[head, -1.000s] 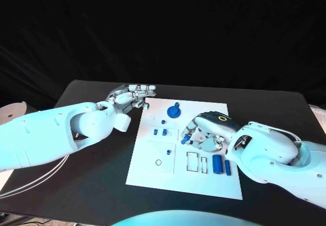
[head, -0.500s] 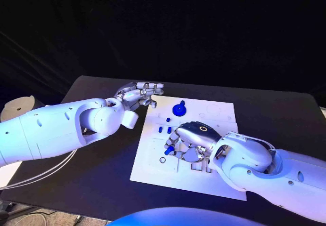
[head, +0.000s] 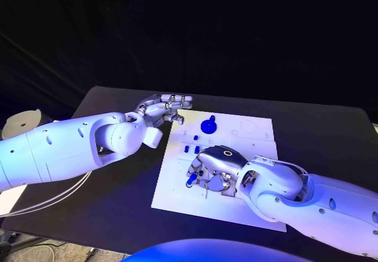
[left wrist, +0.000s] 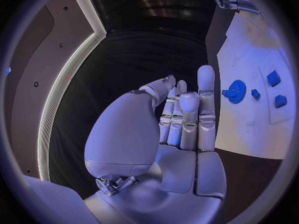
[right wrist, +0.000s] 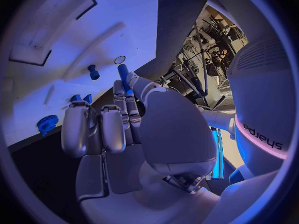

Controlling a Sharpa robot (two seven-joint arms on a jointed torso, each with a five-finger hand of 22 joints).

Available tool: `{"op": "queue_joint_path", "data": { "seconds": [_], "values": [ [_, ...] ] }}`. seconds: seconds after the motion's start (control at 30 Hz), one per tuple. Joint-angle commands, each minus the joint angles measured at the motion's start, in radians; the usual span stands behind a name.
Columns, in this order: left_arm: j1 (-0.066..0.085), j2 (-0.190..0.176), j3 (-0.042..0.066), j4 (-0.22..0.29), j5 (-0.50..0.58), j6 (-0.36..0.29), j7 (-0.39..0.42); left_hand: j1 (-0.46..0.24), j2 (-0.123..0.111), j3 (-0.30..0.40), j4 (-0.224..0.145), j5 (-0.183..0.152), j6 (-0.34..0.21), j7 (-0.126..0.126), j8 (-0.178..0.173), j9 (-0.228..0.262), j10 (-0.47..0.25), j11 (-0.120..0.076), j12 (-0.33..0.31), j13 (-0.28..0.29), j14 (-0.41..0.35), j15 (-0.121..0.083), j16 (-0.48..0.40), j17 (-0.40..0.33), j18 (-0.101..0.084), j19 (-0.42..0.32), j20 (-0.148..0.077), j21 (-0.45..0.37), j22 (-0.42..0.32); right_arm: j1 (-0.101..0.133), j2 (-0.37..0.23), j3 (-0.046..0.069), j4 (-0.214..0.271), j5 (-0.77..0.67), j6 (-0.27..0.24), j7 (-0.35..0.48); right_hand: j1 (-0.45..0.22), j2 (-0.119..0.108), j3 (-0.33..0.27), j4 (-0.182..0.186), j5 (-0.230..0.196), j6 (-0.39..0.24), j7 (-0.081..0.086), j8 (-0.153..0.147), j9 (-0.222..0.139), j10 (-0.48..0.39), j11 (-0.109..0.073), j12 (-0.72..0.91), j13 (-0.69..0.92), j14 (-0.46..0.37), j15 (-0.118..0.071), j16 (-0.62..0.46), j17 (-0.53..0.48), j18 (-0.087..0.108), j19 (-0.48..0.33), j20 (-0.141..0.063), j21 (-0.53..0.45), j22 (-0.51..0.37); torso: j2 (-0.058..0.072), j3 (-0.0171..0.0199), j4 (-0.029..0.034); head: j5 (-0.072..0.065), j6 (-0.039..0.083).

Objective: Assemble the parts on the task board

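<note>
The fingers (head: 194, 176) of the right hand (head: 211, 169), seen from the head camera, curl down over the middle of the white board (head: 175, 194) and pinch a small blue peg (head: 192, 178) at their tips, low and left of the picture's centre. The left hand (head: 163, 108) hangs over the board's upper left corner, fingers straight and close together, holding nothing. A blue gear (head: 207, 126) lies near the board's top edge, two small blue blocks (head: 190, 148) sit just below it, and the black table (head: 118, 180) spreads round the board.

From the left wrist, the left hand (left wrist: 181, 119) stands in the middle of the circle, fingers upright side by side and empty; the gear (left wrist: 235, 92) and blocks (left wrist: 274, 78) lie on the board at the right.

From the right wrist, the right hand (right wrist: 118, 124) grips the blue peg (right wrist: 124, 77) between thumb and a fingertip, above the centre. A second peg (right wrist: 93, 72) stands on the board in the upper left, a small round hole lies beside it, and the gear (right wrist: 47, 123) sits at the left edge.

I judge the step in hand to be carrying a peg to its seat. The next move calls for lining the peg up over its hole and lowering it straight, which seat I cannot tell
</note>
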State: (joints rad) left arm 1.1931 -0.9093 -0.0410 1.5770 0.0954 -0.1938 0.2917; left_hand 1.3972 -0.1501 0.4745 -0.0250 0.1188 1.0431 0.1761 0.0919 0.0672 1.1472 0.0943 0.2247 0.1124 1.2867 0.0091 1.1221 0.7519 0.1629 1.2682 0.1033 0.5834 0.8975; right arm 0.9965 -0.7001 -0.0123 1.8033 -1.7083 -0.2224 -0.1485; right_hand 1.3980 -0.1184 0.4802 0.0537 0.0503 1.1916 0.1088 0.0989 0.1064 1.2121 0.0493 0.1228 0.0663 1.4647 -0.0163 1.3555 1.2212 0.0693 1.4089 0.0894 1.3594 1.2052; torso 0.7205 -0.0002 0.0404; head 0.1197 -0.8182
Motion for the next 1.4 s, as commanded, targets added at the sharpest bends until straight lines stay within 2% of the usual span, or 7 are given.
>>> {"op": "queue_joint_path", "data": {
  "seconds": [0.03, 0.43, 0.73, 0.97, 1.1, 1.23, 1.4],
  "values": [
    [0.0, 0.002, 0.0, 0.001, 0.003, 0.023, 0.0, 0.002, 0.011, -0.001, -0.005, 0.002, -0.008, -0.001, 0.001, 0.0, -0.006, 0.001, 0.006, 0.001, -0.008, -0.001, -0.005, -0.001, 0.018, -0.009, 0.001, -0.005, -0.001, -0.004, 0.005, -0.001, -0.005, -0.021, 0.031, 0.009, 0.0, 0.007, 0.002, -0.003, 0.004, 0.0, 0.006, 0.001, 0.014, 0.001, 0.009, -0.005, 0.001, 0.048, -0.006, 0.005, -0.001, 0.008, 0.002, -0.005, 0.002, -0.001, 0.0, -0.0001, -0.0006, -0.002, -0.003],
    [0.0, 0.002, 0.0, 0.002, 0.003, 0.027, -0.001, 0.001, 0.011, -0.002, -0.005, 0.001, -0.008, -0.001, 0.001, 0.0, -0.007, 0.002, 0.007, 0.001, -0.009, -0.001, -0.006, -0.003, 0.018, -0.009, 0.001, -0.007, -0.003, -0.015, 0.024, -0.004, -0.027, -0.035, 0.032, 0.004, 0.0, 0.007, 0.002, -0.003, 0.004, -0.001, 0.006, 0.001, 0.014, 0.001, 0.009, -0.006, 0.001, 0.048, -0.006, 0.005, -0.002, 0.008, 0.001, -0.005, 0.002, -0.002, 0.001, 0.0012, 0.0004, -0.002, -0.01],
    [0.0, 0.001, 0.0, 0.002, 0.003, 0.027, -0.001, 0.001, 0.011, -0.002, -0.005, 0.001, -0.008, -0.001, 0.001, 0.0, -0.007, 0.002, 0.007, 0.001, -0.009, -0.001, -0.006, -0.003, 0.018, -0.009, 0.001, -0.007, -0.003, -0.018, 0.033, -0.006, -0.036, -0.053, 0.057, -0.021, 0.0, 0.008, 0.002, -0.004, 0.004, -0.001, 0.006, 0.001, 0.014, 0.001, 0.009, -0.006, 0.001, 0.048, -0.006, 0.005, -0.001, 0.008, 0.001, -0.005, 0.002, -0.002, 0.0, 0.0009, -0.0001, -0.002, -0.013],
    [0.0, 0.002, 0.0, 0.002, 0.003, 0.027, -0.001, 0.001, 0.011, -0.002, -0.005, 0.001, -0.008, -0.001, 0.001, 0.0, -0.007, 0.002, 0.007, 0.001, -0.009, -0.001, -0.006, -0.003, 0.018, -0.009, 0.001, -0.007, -0.003, -0.018, 0.05, -0.012, -0.041, -0.1, 0.079, -0.056, -0.002, 0.007, 0.001, -0.005, 0.004, -0.004, 0.008, -0.002, 0.014, 0.0, 0.011, -0.011, 0.001, 0.048, -0.005, 0.004, -0.003, 0.008, 0.001, -0.004, 0.001, -0.003, -0.001, 0.0, -0.0007, -0.002, -0.012],
    [0.0, 0.003, 0.0, 0.003, 0.003, 0.027, -0.001, 0.001, 0.011, -0.002, -0.005, 0.001, -0.008, -0.001, 0.001, 0.0, -0.007, 0.002, 0.007, 0.001, -0.009, -0.001, -0.006, -0.003, 0.018, -0.009, 0.001, -0.007, -0.003, -0.018, 0.054, -0.015, -0.04, -0.109, 0.075, -0.065, -0.021, -0.006, -0.009, -0.001, 0.004, -0.027, 0.017, -0.018, 0.012, -0.023, 0.021, -0.033, -0.002, 0.046, 0.005, 0.0, -0.01, 0.009, -0.003, 0.002, -0.003, -0.009, -0.001, -0.0001, 0.0001, -0.003, -0.011],
    [0.0, 0.002, 0.001, 0.003, 0.003, 0.026, -0.001, 0.001, 0.011, -0.002, -0.005, 0.001, -0.008, -0.001, 0.001, 0.0, -0.007, 0.002, 0.007, 0.001, -0.009, -0.001, -0.006, -0.003, 0.018, -0.009, 0.001, -0.007, -0.003, -0.018, 0.053, -0.017, -0.04, -0.104, 0.062, -0.065, -0.054, -0.042, -0.043, 0.011, 0.008, -0.098, 0.039, -0.038, -0.004, -0.095, 0.043, -0.06, -0.005, 0.042, 0.027, -0.01, -0.027, 0.013, -0.016, 0.018, -0.018, -0.032, -0.001, -0.0001, 0.001, -0.003, -0.012],
    [0.0, 0.002, 0.001, 0.001, 0.003, 0.027, -0.002, 0.001, 0.011, -0.002, -0.005, 0.001, -0.008, -0.001, 0.001, 0.0, -0.007, 0.002, 0.007, 0.001, -0.009, -0.001, -0.006, -0.003, 0.018, -0.009, 0.001, -0.007, -0.003, -0.018, 0.053, -0.018, -0.038, -0.1, 0.028, -0.062, -0.052, -0.05, -0.103, 0.015, 0.013, -0.153, 0.031, -0.036, -0.019, -0.193, 0.059, -0.058, -0.004, 0.041, 0.038, -0.01, -0.029, 0.018, -0.026, 0.035, -0.032, -0.053, -0.001, 0.0005, 0.0005, -0.003, -0.011]
  ]
}}
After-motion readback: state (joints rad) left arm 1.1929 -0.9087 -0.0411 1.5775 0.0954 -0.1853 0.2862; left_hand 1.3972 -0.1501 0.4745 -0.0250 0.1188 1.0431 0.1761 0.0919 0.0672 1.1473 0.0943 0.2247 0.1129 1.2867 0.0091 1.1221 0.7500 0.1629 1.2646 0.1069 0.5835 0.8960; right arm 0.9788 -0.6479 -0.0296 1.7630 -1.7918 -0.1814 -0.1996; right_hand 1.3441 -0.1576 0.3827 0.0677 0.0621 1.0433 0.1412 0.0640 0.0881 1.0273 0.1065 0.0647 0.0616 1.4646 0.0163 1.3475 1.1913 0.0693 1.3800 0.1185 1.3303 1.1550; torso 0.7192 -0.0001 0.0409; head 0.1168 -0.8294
